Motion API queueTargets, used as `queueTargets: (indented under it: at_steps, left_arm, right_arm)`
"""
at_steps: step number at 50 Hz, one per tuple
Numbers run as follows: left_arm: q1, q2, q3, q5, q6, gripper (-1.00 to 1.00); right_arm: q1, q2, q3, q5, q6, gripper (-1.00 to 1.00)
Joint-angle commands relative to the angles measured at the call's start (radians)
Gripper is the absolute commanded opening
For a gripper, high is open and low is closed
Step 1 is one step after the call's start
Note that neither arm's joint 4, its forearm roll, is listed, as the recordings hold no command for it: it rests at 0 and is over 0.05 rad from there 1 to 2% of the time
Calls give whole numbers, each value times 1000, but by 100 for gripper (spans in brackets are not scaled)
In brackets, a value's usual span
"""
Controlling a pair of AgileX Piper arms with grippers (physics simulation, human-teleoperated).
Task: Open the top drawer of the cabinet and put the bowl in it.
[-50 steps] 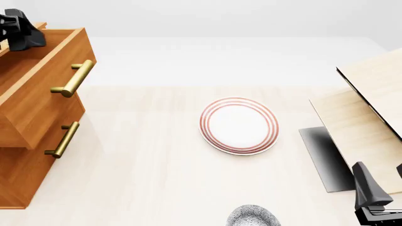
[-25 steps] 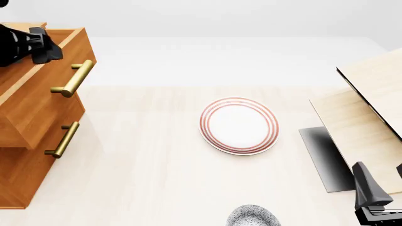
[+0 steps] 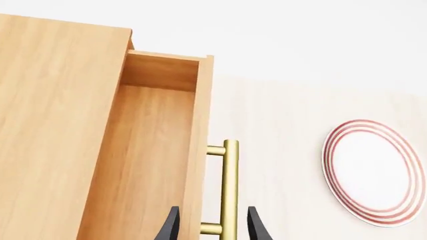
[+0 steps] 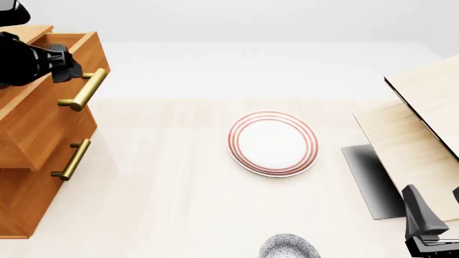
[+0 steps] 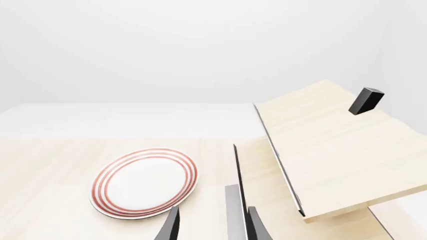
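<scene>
- Since a second ago my left gripper (image 4: pixel 66 65) has swung from the cabinet's (image 4: pixel 29 183) back corner toward 3 o'clock, reaching the top drawer (image 4: pixel 50 102).
- Its open fingers are still short of the brass handle (image 3: pixel 229 190), whose long axis runs along my reach.
- The bowl (image 4: pixel 288 248) sits at 6 o'clock, nearer my idle, open right gripper (image 4: pixel 430 228).

wood cabinet (image 4: pixel 36 123), shiny brass handle (image 3: pixel 229 190)

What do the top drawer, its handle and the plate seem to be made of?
The top drawer: likely wood, orange-brown with visible grain, matte. Its handle: probably brass or similar metal, a golden bar with a soft sheen. The plate: looks like glazed ceramic, smooth white with red rings.
</scene>
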Motion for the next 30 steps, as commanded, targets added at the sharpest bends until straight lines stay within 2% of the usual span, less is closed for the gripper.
queueTargets:
  at_steps: [1,15,30]
  left_arm:
    - [9,11,15,-17,-1,100]
    - [11,16,28,-29,-2,100]
    - [-34,37,25,-29,2,100]
  right_arm:
    - [0,-1,1,0,0,100]
    - [0,-1,1,0,0,100]
    - [0,-1,1,0,0,100]
